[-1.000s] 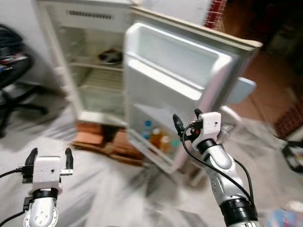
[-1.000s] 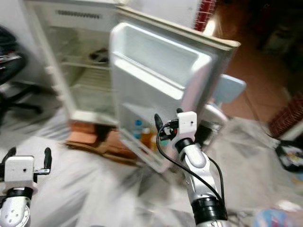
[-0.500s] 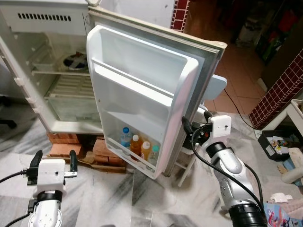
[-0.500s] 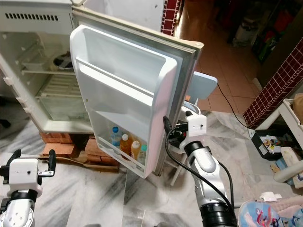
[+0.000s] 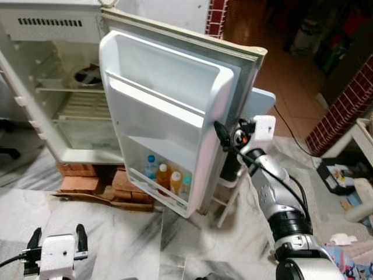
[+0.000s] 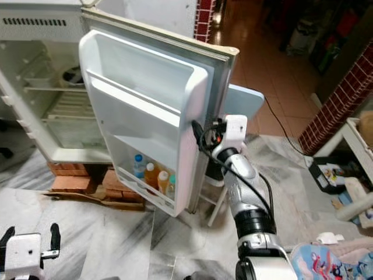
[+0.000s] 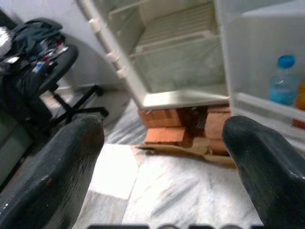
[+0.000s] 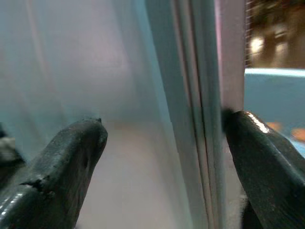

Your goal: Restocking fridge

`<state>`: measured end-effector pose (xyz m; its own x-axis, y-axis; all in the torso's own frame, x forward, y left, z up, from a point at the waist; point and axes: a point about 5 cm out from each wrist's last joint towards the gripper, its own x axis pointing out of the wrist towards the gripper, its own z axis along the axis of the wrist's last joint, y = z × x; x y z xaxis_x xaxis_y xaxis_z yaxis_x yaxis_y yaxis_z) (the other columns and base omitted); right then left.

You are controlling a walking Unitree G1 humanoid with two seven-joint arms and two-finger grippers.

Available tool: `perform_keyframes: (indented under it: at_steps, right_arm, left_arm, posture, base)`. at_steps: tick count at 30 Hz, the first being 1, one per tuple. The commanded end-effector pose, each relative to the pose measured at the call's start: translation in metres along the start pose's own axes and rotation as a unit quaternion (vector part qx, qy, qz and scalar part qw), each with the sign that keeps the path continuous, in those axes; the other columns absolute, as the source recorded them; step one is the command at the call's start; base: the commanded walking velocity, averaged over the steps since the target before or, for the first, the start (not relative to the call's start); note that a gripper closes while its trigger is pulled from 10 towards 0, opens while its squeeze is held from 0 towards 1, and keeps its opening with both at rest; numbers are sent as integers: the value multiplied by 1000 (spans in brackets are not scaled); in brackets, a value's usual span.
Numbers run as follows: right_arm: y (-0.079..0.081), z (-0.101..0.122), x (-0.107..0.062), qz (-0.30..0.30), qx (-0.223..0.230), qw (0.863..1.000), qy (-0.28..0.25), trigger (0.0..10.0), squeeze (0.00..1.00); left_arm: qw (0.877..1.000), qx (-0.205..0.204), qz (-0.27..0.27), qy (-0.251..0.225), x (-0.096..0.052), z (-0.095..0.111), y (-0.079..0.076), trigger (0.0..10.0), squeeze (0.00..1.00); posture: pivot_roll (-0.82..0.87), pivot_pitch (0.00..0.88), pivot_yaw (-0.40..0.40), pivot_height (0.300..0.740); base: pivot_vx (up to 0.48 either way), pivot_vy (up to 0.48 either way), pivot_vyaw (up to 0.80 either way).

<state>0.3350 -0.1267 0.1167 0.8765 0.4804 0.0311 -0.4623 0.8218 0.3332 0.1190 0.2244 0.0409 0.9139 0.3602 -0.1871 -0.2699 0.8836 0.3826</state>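
Your right gripper (image 8: 162, 157) has its fingers spread around the door (image 5: 175, 116) edge. Your left gripper (image 5: 55, 239) hangs low, fingers spread.

Since a second ago the right pincer (image 5: 228, 133) has risen to straddle the free edge of the open fridge door (image 5: 169, 111), while the left pincer (image 5: 55, 239) has sunk lower.
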Motion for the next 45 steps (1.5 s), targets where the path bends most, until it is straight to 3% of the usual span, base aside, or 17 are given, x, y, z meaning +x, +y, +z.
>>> perform_keyframes:
  at_steps: [1,4,5,6,8,9,15,20,21,23,26,29,30,37,38,43,45]
  right_arm:
    - [36,3,7,139,42,989,11,10000,0]
    - [45,3,-1,198,62,978,22,10000,0]
    - [54,8,-17,279,105,954,30,10000,0]
    - [56,10,-25,310,123,942,37,10000,0]
    - [53,11,-39,349,132,926,60,10000,0]
    - [53,11,-39,349,132,926,60,10000,0]
    - [31,-7,-61,387,71,906,156,10000,0]
    - [21,-26,-87,433,-7,859,272,10000,0]
    - [21,-26,-87,433,-7,859,272,10000,0]
    - [12,-40,-97,437,-58,839,318,10000,0]
    - [8,-45,-99,431,-88,835,331,10000,0]
    - [-1,-50,-93,386,-109,852,337,10000,0]
    - [-9,-52,-84,339,-144,869,332,10000,0]
    - [-30,-54,-55,178,-234,906,304,10000,0]
    - [-31,-49,-45,140,-242,921,273,10000,0]
    - [-24,-38,-22,56,-216,954,200,10000,0]
    - [-9,-31,-7,41,-166,973,156,10000,0]
  left_arm:
    - [1000,2,4,-9,0,4,-1,10000,0]
    - [1000,2,5,-9,-1,4,-1,10000,0]
    - [1000,2,7,-9,-1,4,-1,10000,0]
    - [1000,2,9,-9,-2,4,-1,10000,0]
    - [1000,1,17,-6,-4,2,1,10000,0]
    - [1000,1,17,-6,-4,2,1,10000,0]
    - [1000,1,27,6,-14,-5,1,10000,0]
    - [1000,7,29,4,-16,-6,0,10000,0]
    - [1000,7,29,4,-16,-6,0,10000,0]
    - [999,15,32,-1,-17,-5,1,10000,0]
    - [999,19,34,-2,-17,-5,3,10000,0]
    - [999,20,36,-5,-16,-4,5,10000,0]
    - [999,24,38,-7,-14,-3,6,10000,0]
    - [999,22,33,-9,-9,-2,5,10000,0]
    - [999,21,30,-11,-7,-1,5,10000,0]
    - [999,24,33,-14,-5,0,7,10000,0]
    - [999,25,34,-13,-5,-1,7,10000,0]
  posture:
    - [171,32,-74,740]
    - [173,31,-78,740]
    - [178,32,-82,740]
    - [180,33,-84,740]
    - [186,34,-90,740]
    - [186,34,-90,740]
    - [195,36,-96,740]
    - [198,35,-95,740]
    - [198,35,-95,740]
    - [196,35,-91,740]
    - [193,36,-87,740]
    - [191,35,-84,740]
    - [189,35,-81,740]
    - [191,34,-83,740]
    - [192,34,-84,740]
    - [195,32,-86,740]
    - [193,32,-85,740]
  base:
    - [0,0,0]
    - [0,0,0]
    - [0,0,0]
    - [0,0,0]
    - [0,0,0]
    - [0,0,0]
    - [0,0,0]
    - [0,0,0]
    - [0,0,0]
    - [0,0,0]
    - [0,0,0]
    - [0,0,0]
    - [0,0,0]
    - [0,0,0]
    - [0,0,0]
    - [0,0,0]
    - [0,0,0]
